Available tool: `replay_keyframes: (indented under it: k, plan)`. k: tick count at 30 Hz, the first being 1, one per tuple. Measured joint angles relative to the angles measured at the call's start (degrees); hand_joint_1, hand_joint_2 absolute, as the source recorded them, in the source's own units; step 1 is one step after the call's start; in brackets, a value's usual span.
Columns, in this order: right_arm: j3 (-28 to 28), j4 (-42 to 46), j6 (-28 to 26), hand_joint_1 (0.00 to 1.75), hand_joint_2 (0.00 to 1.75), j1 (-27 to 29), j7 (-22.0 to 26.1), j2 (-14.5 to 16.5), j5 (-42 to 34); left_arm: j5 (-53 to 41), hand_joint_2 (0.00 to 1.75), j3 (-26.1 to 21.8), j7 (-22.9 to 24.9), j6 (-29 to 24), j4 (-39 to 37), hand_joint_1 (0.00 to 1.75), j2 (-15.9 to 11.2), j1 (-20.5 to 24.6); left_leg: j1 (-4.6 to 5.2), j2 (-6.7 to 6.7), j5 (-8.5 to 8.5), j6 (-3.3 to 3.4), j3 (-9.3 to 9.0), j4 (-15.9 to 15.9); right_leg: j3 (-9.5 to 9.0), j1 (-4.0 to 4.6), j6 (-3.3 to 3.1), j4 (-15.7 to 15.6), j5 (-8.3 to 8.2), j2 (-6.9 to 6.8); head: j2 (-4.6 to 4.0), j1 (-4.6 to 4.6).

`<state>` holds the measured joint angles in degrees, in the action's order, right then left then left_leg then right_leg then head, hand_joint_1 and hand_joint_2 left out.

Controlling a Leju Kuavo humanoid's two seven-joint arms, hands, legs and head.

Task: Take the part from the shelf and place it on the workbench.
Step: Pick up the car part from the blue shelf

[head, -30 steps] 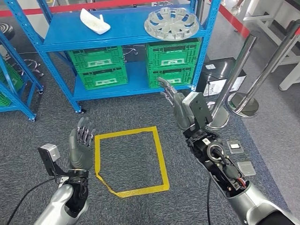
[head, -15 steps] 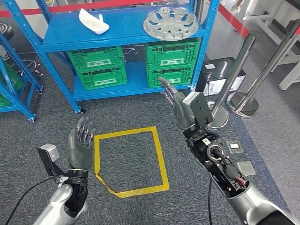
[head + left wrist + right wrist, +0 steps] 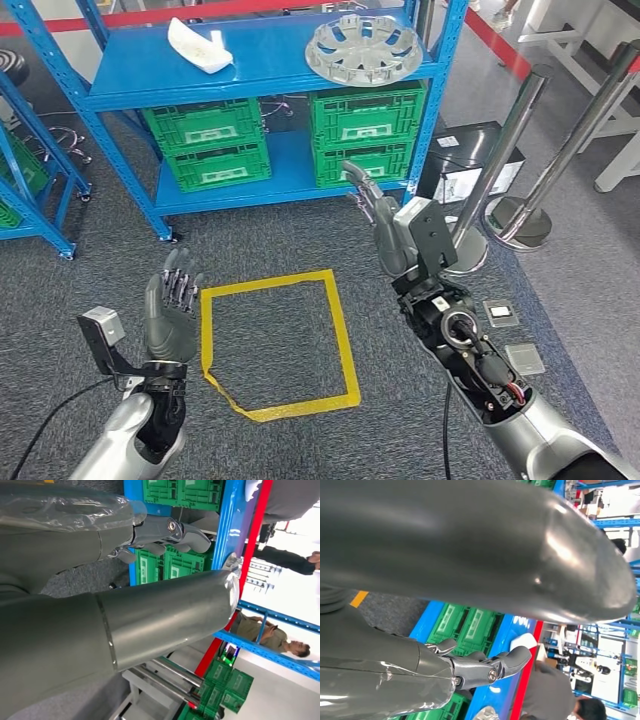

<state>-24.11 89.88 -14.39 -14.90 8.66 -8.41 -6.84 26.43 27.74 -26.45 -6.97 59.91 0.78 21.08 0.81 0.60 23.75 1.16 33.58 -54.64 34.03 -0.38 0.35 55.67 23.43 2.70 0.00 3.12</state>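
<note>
On the blue shelf [image 3: 272, 70] lie two parts: a silver wheel cover [image 3: 364, 48] at the right of the upper deck and a white moulded part [image 3: 199, 46] at its left. My right hand [image 3: 377, 212] is raised in front of the shelf, below the wheel cover, fingers spread and holding nothing; its fingers [image 3: 486, 666] also appear in the right wrist view. My left hand [image 3: 172, 310] is held up low at the left, palm towards me, fingers apart and empty. The left wrist view has its thumb [image 3: 158, 605] and fingers [image 3: 170, 532] before the shelf.
Green crates [image 3: 211, 140] [image 3: 368, 130] fill the shelf's lower level. A yellow tape square [image 3: 275, 340] marks the carpet between my arms. Steel barrier posts [image 3: 502, 150] and a black box [image 3: 472, 165] stand to the right. Another blue rack [image 3: 30, 190] is at the left. People [image 3: 279, 635] stand beyond the shelf.
My right hand has crept slightly right and forward towards the shelf. The whole view has shifted a little. The left hand has hardly moved.
</note>
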Motion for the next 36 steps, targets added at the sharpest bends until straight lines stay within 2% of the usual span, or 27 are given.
replay_keyframes:
  k: [8,11,13,14,15,17,18,19,20,21,22,23,24,25,27,28,29,30,32,33,34,35,36]
  plan:
    - [-0.56,0.00,0.01,0.00,0.00,0.03,0.00,0.00,0.00,0.07,0.00,0.00,0.08,-0.01,0.13,0.00,-0.02,-0.03,0.00,0.00,0.00,0.00,0.00,-0.01,-0.01,0.00,0.00,0.00,0.00,0.00,0.00,0.00]
    - [-0.74,0.04,0.01,0.00,0.00,0.01,0.01,0.00,0.02,0.08,0.00,0.00,0.13,0.01,0.27,0.00,-0.03,-0.01,0.23,-0.04,0.13,0.71,-0.11,0.11,-0.28,-0.19,0.45,-0.60,-0.14,0.10,0.00,-0.04]
    - [-0.82,0.27,0.04,0.00,0.00,-0.02,0.06,-0.01,0.03,0.05,0.00,0.00,0.12,0.04,0.58,0.00,0.02,0.02,-0.23,-0.31,-0.42,1.28,-1.36,2.01,-0.54,0.03,0.87,-0.92,-0.01,-0.21,0.00,0.01]
    - [-0.83,0.38,0.06,0.00,0.00,-0.11,0.08,-0.01,0.03,0.02,0.00,0.00,0.10,0.06,0.70,0.00,0.04,0.07,-0.55,-0.50,-0.74,1.42,-2.21,3.09,-0.14,0.17,1.08,0.14,0.67,-0.60,0.00,0.18]
    - [-0.83,0.44,0.07,0.00,0.00,-0.17,0.10,-0.02,0.03,0.00,0.00,0.00,0.08,0.08,0.77,0.00,0.07,0.12,-0.88,-0.71,-0.98,1.45,-2.96,3.95,0.95,0.20,1.32,2.56,1.88,-1.05,0.00,0.37]
    - [-0.89,0.44,0.10,0.00,0.00,-0.08,0.10,-0.03,0.02,-0.03,0.00,0.00,0.09,0.11,0.77,0.00,0.07,0.14,-1.08,-1.00,-0.81,1.36,-3.59,4.32,4.76,-0.23,2.00,10.21,5.03,-1.64,0.00,0.66]
    - [-0.91,0.44,0.11,0.00,0.00,0.09,0.09,-0.04,0.02,-0.03,0.00,0.00,0.11,0.12,0.76,0.00,0.07,0.08,-1.25,-1.10,-0.62,1.15,-3.72,4.25,6.48,-0.61,2.41,13.28,5.87,-1.80,0.00,0.68]
    - [-0.91,0.44,0.11,0.00,0.00,0.24,0.08,-0.05,0.02,-0.03,0.00,0.00,0.13,0.14,0.75,0.00,0.07,0.01,-1.50,-1.17,-0.35,0.82,-3.85,4.09,7.33,-1.03,2.85,14.48,5.69,-1.97,0.00,0.69]
    - [-0.90,0.44,0.11,0.00,0.00,0.32,0.07,-0.07,0.02,-0.03,0.00,0.00,0.13,0.18,0.75,0.00,0.08,-0.03,-1.86,-1.20,0.03,0.40,-4.00,3.77,6.95,-1.45,3.38,13.25,4.34,-2.16,0.00,0.69]
    - [-0.89,0.44,0.09,0.00,0.00,0.34,0.07,-0.08,0.02,-0.03,0.00,0.00,0.14,0.22,0.74,0.00,0.10,-0.04,-2.31,-1.22,0.57,-0.14,-4.16,3.22,5.41,-1.93,3.99,9.85,2.11,-2.43,0.00,0.73]
    - [-0.90,0.41,0.08,0.00,0.00,0.35,0.07,-0.08,0.02,-0.04,0.00,0.00,0.14,0.28,0.74,0.00,0.12,-0.01,-2.65,-1.22,1.22,-0.77,-4.24,2.54,3.57,-2.29,4.75,6.02,0.53,-2.71,0.00,0.86]
    - [-0.91,0.40,0.09,0.00,0.00,0.34,0.07,-0.08,0.01,-0.08,0.00,0.00,0.13,0.33,0.74,0.00,0.14,0.06,-2.77,-1.20,1.88,-1.43,-4.12,1.67,1.88,-2.50,5.07,2.86,-0.43,-2.75,0.00,1.18]
    - [-0.92,0.39,0.08,0.00,0.00,0.40,0.02,-0.08,0.00,-0.12,0.00,0.00,0.10,0.40,0.74,0.00,0.16,0.14,-2.74,-1.15,2.34,-1.96,-3.89,1.01,0.90,-2.62,4.87,1.11,-0.58,-2.68,0.00,1.37]
    - [-0.94,0.39,0.06,0.00,0.00,0.50,-0.02,-0.08,-0.01,-0.16,0.00,0.00,0.08,0.46,0.74,0.00,0.16,0.20,-2.59,-1.09,2.54,-2.36,-3.66,0.61,0.70,-2.53,4.36,0.90,0.05,-2.48,0.00,1.28]
    - [-0.92,0.42,0.02,0.00,0.00,0.64,-0.09,-0.09,-0.01,-0.19,0.00,0.00,0.02,0.59,0.74,0.00,0.15,0.27,-2.65,-1.06,2.60,-2.80,-3.58,0.50,0.79,-2.39,2.75,1.39,0.47,-2.05,0.00,0.76]
    - [-0.91,0.43,-0.01,0.00,0.00,0.63,-0.08,-0.10,0.00,-0.19,0.00,0.00,0.01,0.65,0.74,0.00,0.14,0.32,-2.78,-1.07,2.83,-2.96,-3.54,0.11,0.66,-2.32,2.28,1.46,0.63,-1.93,0.00,0.44]
    - [-0.89,0.45,-0.03,0.00,0.00,0.56,-0.07,-0.10,-0.01,-0.19,0.00,0.00,-0.04,0.72,0.74,0.00,0.13,0.41,-2.87,-1.08,3.42,-3.05,-2.96,-1.22,0.40,-2.28,1.86,1.43,0.79,-1.80,0.00,0.31]
    - [-0.88,0.48,-0.04,0.00,0.00,0.51,-0.06,-0.11,-0.01,-0.20,0.00,0.00,-0.10,0.79,0.74,0.00,0.13,0.52,-2.85,-1.06,4.49,-3.10,-1.54,-3.89,0.08,-2.24,1.50,1.37,0.95,-1.71,0.00,0.12]
    - [-0.90,0.50,-0.05,0.00,0.00,0.53,-0.07,-0.11,-0.01,-0.20,0.00,0.00,-0.21,0.96,0.73,0.00,0.14,0.59,-2.59,-1.04,7.14,-2.96,3.56,-12.20,-0.37,-1.93,0.90,1.30,1.35,-1.60,0.00,-0.19]
    - [-0.91,0.49,-0.05,0.00,0.00,0.57,-0.08,-0.11,-0.01,-0.20,0.00,0.00,-0.24,1.02,0.72,0.00,0.12,0.52,-2.40,-1.03,7.95,-2.77,6.32,-16.04,-0.58,-1.67,0.62,1.28,1.56,-1.49,0.00,-0.27]
    - [-0.91,0.49,-0.06,0.00,0.00,0.59,-0.09,-0.11,-0.01,-0.19,0.00,0.00,-0.24,1.06,0.70,0.00,0.07,0.43,-2.19,-1.01,7.71,-2.41,8.30,-18.15,-0.85,-1.34,0.36,1.28,1.80,-1.34,0.00,-0.30]
    - [-0.91,0.48,-0.07,0.00,0.00,0.59,-0.09,-0.11,-0.01,-0.19,0.00,0.00,-0.24,1.07,0.69,0.00,0.03,0.37,-1.90,-0.97,6.25,-1.80,9.13,-17.91,-1.20,-0.97,0.14,1.27,2.05,-1.16,0.00,-0.34]
    - [-0.91,0.49,-0.07,0.00,0.00,0.59,-0.09,-0.11,-0.01,-0.18,0.00,0.00,-0.25,1.08,0.68,0.00,-0.02,0.36,-1.48,-0.87,3.73,-0.93,8.73,-15.26,-1.65,-0.56,-0.04,1.24,2.33,-0.97,0.00,-0.38]
